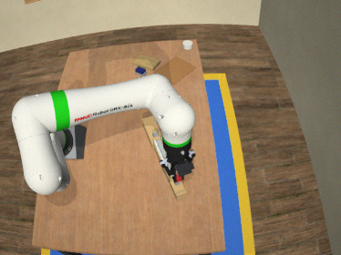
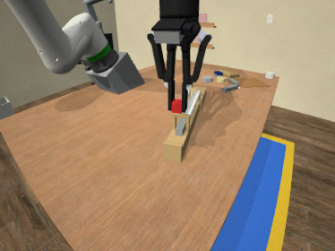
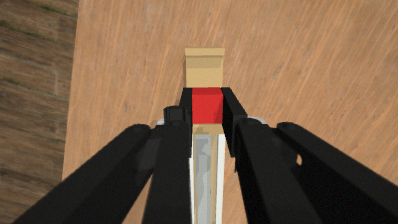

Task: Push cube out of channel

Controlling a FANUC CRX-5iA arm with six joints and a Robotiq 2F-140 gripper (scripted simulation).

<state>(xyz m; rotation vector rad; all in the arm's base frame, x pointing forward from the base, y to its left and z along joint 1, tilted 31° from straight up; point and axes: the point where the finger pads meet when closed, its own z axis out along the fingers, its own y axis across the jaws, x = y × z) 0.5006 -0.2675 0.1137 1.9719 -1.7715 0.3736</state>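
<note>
My gripper [image 2: 177, 105] is shut on the red cube [image 2: 176, 106] and points straight down. It holds the cube in the air a little above the near part of the wooden channel [image 2: 184, 121]. In the wrist view the cube [image 3: 207, 105] sits between my two black fingertips, with the channel's ledge end [image 3: 204, 66] just beyond it. A grey rod [image 2: 194, 100] lies along the channel, and a small grey block [image 2: 180, 127] sits near its near end. In the overhead view the cube [image 1: 178, 178] shows below the wrist, over the channel.
Several small items lie at the table's far end: a tan board [image 1: 147, 62], a blue piece [image 1: 140, 71], a flat brown sheet [image 1: 179, 69] and a white cup [image 1: 187, 45]. The arm's base [image 1: 73, 142] stands at the left. A blue and yellow mat [image 1: 228, 164] lies on the floor along the right table edge.
</note>
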